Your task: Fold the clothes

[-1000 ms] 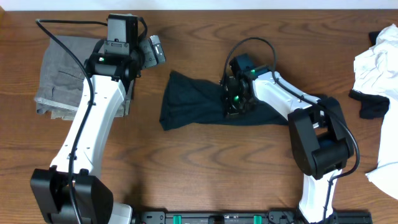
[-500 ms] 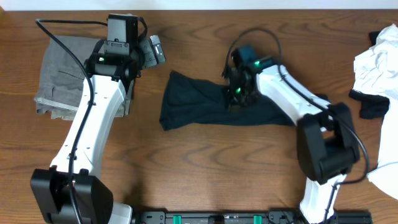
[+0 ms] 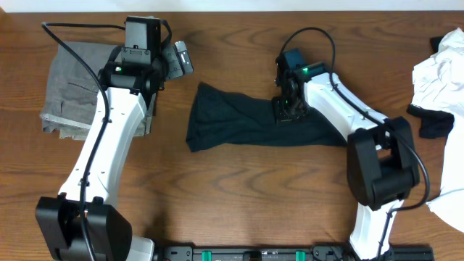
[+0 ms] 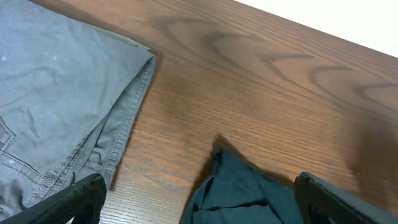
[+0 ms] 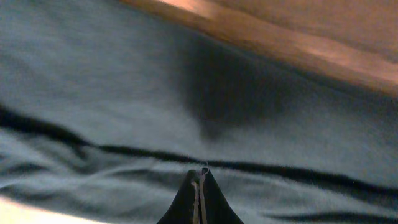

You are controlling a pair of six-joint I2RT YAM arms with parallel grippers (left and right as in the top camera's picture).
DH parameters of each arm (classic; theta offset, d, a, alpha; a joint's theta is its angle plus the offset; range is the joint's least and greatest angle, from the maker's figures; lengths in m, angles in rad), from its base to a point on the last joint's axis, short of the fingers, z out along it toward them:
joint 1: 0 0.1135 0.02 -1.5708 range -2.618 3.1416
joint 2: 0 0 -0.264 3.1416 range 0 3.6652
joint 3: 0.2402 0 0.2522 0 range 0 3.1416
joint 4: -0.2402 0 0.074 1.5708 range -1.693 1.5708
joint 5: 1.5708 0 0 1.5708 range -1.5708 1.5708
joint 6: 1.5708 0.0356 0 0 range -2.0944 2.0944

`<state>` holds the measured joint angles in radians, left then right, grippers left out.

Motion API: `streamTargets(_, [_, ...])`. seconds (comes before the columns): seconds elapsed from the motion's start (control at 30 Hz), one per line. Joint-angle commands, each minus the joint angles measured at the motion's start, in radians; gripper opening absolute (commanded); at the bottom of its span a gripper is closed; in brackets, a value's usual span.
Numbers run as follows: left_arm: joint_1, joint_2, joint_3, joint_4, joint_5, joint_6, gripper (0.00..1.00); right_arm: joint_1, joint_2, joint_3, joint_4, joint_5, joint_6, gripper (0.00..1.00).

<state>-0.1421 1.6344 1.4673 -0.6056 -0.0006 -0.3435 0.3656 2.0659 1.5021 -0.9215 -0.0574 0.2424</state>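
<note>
The clothes' black T-shirt (image 3: pixel 243 123) lies crumpled lengthwise in the middle of the table. It fills the right wrist view (image 5: pixel 124 93), and its left tip shows in the left wrist view (image 4: pixel 242 193). My right gripper (image 3: pixel 288 109) (image 5: pixel 199 173) is shut, tips together, low over the shirt's upper right part; whether any fabric is pinched I cannot tell. Grey trousers (image 3: pixel 69 90) (image 4: pixel 56 93) lie folded at the far left. My left gripper (image 3: pixel 179 58) (image 4: pixel 205 204) hangs wide open and empty between the trousers and the shirt.
A white garment (image 3: pixel 438 69) is heaped at the right edge with a small black piece (image 3: pixel 429 122) beside it. More white cloth (image 3: pixel 449 203) shows at the lower right. The left arm (image 3: pixel 109 138) partly covers the trousers.
My right gripper has slid to the right and slightly back over the shirt, staying shut; the shirt lies a little flatter. The left arm has not moved.
</note>
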Motion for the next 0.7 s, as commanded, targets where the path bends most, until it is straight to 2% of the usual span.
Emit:
streamTargets(0.0, [0.002,0.007,0.003,-0.004,-0.012,-0.002,0.98,-0.007,0.031,-0.008,-0.002,0.037,-0.004,0.01])
streamTargets(0.67, [0.002,0.007,0.003,-0.004,-0.012,-0.002,0.98,-0.006,0.028,-0.002,-0.151,0.058,-0.026,0.01])
